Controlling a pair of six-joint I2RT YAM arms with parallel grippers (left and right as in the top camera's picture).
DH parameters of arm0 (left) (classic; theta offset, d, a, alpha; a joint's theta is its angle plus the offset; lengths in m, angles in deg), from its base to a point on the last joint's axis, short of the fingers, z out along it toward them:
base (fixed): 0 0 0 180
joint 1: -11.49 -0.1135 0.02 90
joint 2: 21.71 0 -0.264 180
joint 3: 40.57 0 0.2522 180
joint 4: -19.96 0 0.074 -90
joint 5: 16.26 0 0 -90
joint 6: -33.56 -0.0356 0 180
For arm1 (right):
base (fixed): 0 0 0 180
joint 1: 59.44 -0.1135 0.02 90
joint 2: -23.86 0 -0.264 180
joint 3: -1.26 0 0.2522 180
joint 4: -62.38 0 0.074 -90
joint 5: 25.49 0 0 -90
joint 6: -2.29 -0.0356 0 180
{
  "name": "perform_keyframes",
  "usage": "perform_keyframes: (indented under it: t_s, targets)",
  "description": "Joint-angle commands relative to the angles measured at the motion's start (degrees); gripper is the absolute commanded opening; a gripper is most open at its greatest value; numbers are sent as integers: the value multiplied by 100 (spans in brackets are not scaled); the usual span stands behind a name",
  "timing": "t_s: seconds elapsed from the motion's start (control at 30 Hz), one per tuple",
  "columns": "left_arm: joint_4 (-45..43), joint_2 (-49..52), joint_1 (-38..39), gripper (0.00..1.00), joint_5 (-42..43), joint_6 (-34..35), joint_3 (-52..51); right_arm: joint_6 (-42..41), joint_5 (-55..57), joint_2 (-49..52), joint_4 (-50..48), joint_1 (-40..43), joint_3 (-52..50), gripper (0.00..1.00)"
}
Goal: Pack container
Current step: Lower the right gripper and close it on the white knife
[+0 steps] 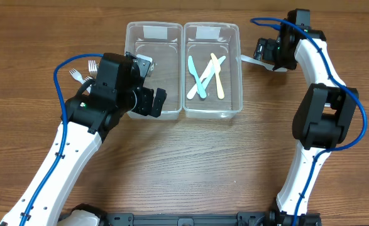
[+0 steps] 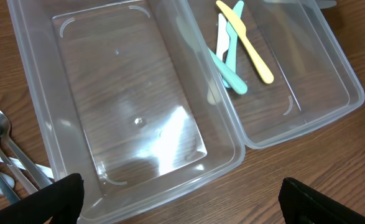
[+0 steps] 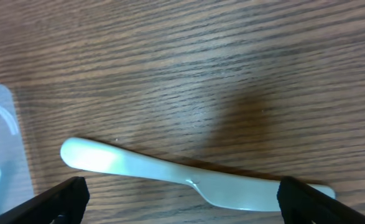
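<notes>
Overhead and wrist views of a wooden table [image 1: 184, 163] with two clear plastic containers set side by side at its far middle, their long walls touching.

The left container [image 1: 154, 37] is empty. The right container [image 1: 234, 69] holds two teal knives [image 1: 195, 72], a yellow knife [image 1: 218, 76] and a packed white knife [image 1: 192, 91], which lie crossed over one another on its floor. Metal forks [image 1: 83, 70] lie on the table just left of the left container.

The left gripper [image 1: 151, 103] hangs over the near wall of the left container. In the left wrist view its two fingers [image 2: 61, 199] stand wide apart at the lower corners, with nothing between them but the container's near rim and bare wood.

A loose white knife [image 1: 250, 61] lies flat on the table just right of the right container, outside it and close to its far right corner. The right gripper [image 1: 264, 51] hovers directly above this knife. In the right wrist view the loose white knife [image 3: 170, 171] runs left to right across the gap between the fingers [image 3: 51, 202], handle end to the left. The jaws are spread less wide than the knife is long and grip nothing. Whether the right-hand fingertip touches the blade end cannot be told.
</notes>
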Motion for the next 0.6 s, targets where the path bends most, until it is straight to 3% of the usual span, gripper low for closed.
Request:
perform_keyframes:
  t_s: [0.0,0.3,0.57]
  targets:
    - [-24,61,48,100,87,83,162,717,398,24,81,37,-17,100]
    - [-24,61,48,100,90,83,162,2883,505,24,-13,35,-17,100]
    - [-24,61,48,100,87,85,162,2992,483,317,-107,26,-42,100]
